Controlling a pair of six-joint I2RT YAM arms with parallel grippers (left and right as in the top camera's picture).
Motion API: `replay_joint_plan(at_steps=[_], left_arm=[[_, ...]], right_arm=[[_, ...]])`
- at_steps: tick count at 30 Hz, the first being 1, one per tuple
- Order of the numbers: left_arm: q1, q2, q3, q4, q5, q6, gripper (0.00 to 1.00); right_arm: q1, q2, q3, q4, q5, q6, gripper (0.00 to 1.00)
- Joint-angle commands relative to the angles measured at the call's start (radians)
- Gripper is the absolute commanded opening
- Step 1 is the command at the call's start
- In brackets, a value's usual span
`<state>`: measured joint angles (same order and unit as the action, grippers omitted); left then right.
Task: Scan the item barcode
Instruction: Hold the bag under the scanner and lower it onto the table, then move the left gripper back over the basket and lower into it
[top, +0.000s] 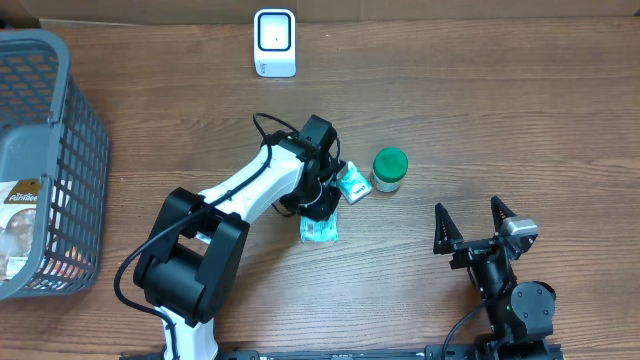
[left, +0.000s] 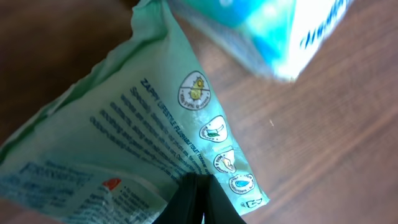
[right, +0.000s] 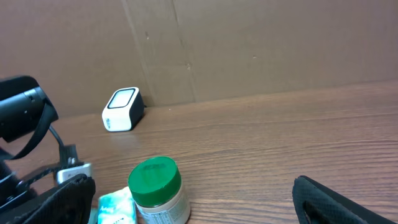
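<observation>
Packet (left: 124, 130) pinched at one edge, about to be let go on the table

Left gripper (left: 194, 190) is closed narrow on the thin edge of the pale green packet, which is tilted and moving with the gripper near the middle of the table. A grip this shallow on soft film could slip, so any later lift should probably be slow and straight up before any turn. No barcode shows on the printed face in the wrist view, so the packet may need rotating to find it. A blue-and-white box (left: 273, 31) sits just beside the packet, with a green-lidded jar (top: 389, 170) next to that, so rising clear first avoids dragging either one. The right gripper (top: 477, 222) rests wide open and empty, well apart. Bare wood runs from the packet to the scanner (top: 274, 42) at the far edge. The basket (top: 60, 130) stands well off to the left.
</observation>
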<state>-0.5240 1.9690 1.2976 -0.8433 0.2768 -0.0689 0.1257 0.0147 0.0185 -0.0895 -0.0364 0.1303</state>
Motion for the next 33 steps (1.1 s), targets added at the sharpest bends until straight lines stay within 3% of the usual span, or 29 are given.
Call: replay_joint_plan(at_steps=[1,10,14,19,27,33], left_arm=[[0.002,0.006,-0.007,0.040,-0.163,-0.029,0.04],[0.024,0.005,0.058,0.035,-0.218,-0.055,0.05],[0.055,0.005,0.204,-0.061,-0.217,-0.070,0.26],[0.097,0.005,0.499,-0.259,-0.227,-0.069,0.41],[0.193,-0.006,1.083,-0.610,-0.266,-0.078,0.42],[0.353,-0.040,1.289,-0.763,-0.270,-0.102,0.38]], right_arm=[[-0.003,-0.012,-0.010,0.008,0.005,-0.001,1.00],[-0.003,-0.012,-0.010,0.007,0.005,-0.001,1.00],[-0.003,-0.012,-0.010,0.007,0.005,-0.001,1.00],[-0.003,-0.012,-0.010,0.008,0.005,-0.001,1.00],[-0.003,-0.012,-0.010,0.007,0.005,-0.001,1.00],[-0.003,-0.012,-0.010,0.008,0.005,-0.001,1.00]])
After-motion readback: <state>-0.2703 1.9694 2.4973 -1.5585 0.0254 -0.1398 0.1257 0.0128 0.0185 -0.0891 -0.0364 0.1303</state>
